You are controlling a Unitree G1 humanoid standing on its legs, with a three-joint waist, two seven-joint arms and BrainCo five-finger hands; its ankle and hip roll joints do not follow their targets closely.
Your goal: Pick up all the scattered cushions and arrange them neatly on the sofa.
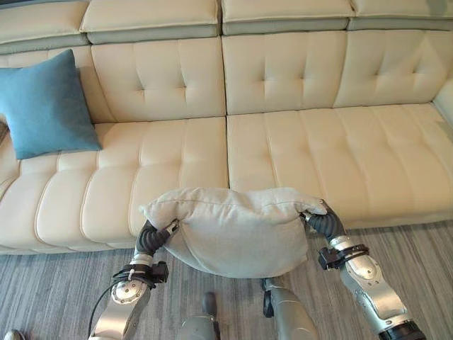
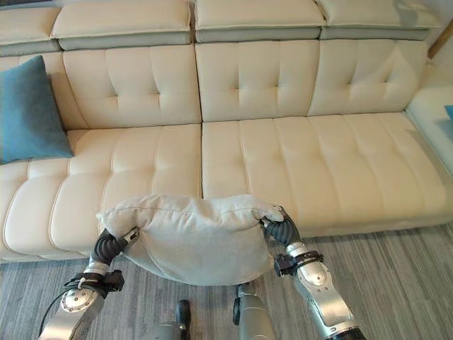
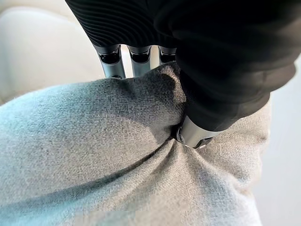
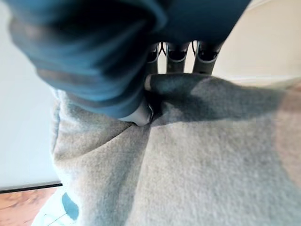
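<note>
Three cushions in sight, one grey one held up by both hands in front of the sofa.

The grey cushion (image 1: 233, 234) hangs off the floor just ahead of the cream sofa (image 1: 297, 149) seat edge. The left hand (image 3: 141, 61) pinches its left top corner, fingers over the far side and thumb dug into the fabric, and the right hand (image 4: 176, 56) does the same on the right corner. One of two blue cushions (image 1: 44, 105) leans upright against the backrest at the sofa's left end. Grey wood-look floor (image 1: 42, 283) below.
</note>
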